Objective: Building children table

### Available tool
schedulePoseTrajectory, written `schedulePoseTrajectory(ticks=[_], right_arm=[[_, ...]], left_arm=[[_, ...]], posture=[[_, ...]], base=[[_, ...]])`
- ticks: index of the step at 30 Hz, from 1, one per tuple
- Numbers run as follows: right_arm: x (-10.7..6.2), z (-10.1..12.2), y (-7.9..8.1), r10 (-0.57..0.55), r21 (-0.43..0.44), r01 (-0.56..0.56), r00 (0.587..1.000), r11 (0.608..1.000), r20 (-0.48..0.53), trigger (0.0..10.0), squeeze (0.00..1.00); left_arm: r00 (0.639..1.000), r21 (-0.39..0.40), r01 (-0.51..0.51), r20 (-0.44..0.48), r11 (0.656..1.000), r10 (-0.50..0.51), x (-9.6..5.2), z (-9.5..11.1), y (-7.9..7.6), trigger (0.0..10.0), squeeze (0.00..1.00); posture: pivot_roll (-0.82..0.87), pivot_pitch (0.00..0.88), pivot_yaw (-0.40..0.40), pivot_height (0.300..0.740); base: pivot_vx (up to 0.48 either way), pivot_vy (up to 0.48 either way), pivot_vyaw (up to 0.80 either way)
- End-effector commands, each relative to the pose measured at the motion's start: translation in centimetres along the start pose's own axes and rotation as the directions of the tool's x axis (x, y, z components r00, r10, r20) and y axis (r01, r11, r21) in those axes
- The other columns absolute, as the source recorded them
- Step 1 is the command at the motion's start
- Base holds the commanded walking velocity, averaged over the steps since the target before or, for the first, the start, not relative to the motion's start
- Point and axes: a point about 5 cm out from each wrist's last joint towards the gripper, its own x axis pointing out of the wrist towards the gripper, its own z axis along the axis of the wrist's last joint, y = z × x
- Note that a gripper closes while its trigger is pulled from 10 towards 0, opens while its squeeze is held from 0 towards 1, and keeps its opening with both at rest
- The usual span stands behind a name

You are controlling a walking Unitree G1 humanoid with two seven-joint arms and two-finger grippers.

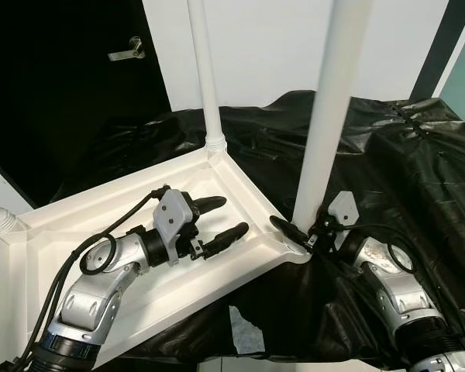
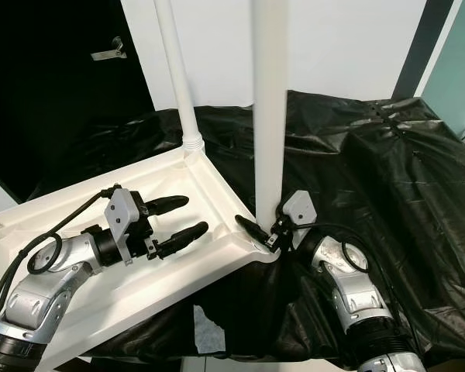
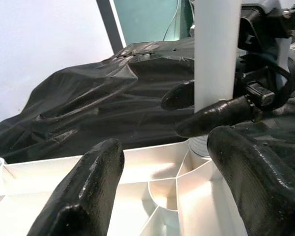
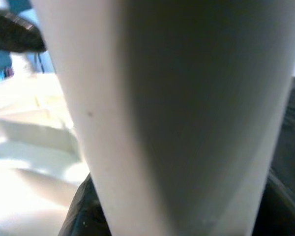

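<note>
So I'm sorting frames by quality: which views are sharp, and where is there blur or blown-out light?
Both eye views are sharp; the right wrist view is soft, the leg too close, with a washed-out tabletop; in the left wrist view the near fingers are slightly soft.

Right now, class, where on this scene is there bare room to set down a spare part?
Free: black sheet beyond right gripper; tabletop underside behind left gripper. Crowded: corner where near leg stands.
</note>
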Motion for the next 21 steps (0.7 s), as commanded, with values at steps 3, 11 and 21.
schedulePoseTrajectory(ticks=[3,11,21], right_arm=[[-0.8,-3.5,0.6,-0.028,0.122,0.053,0.98,0.991,-0.196,10.0,0.0],[-0.3,-2.7,-0.8,-0.007,0.106,0.034,0.97,0.994,-0.244,10.0,0.0],[-0.5,-3.1,-0.2,-0.048,0.053,0.067,0.951,0.996,-0.304,10.0,0.0]], left_arm=[[1.0,0.004,0.005,-0.012,1.0,-0.005,-0.4,-0.2,0.1,10.0,0.0],[1.0,0.005,0.015,-0.008,1.0,-0.015,-0.1,-0.1,0.3,10.0,0.0],[1.0,0.004,0.009,-0.005,1.0,-0.009,-0.1,-0.1,0.1,10.0,0.0]], posture=[[-0.01,0.0,0.062,0.74],[-0.02,0.0,0.073,0.74],[-0.01,0.0,0.054,0.74]], base=[[0.0,0.0,0.0],[0.0,0.0,0.0],[0.0,0.0,0.0]])
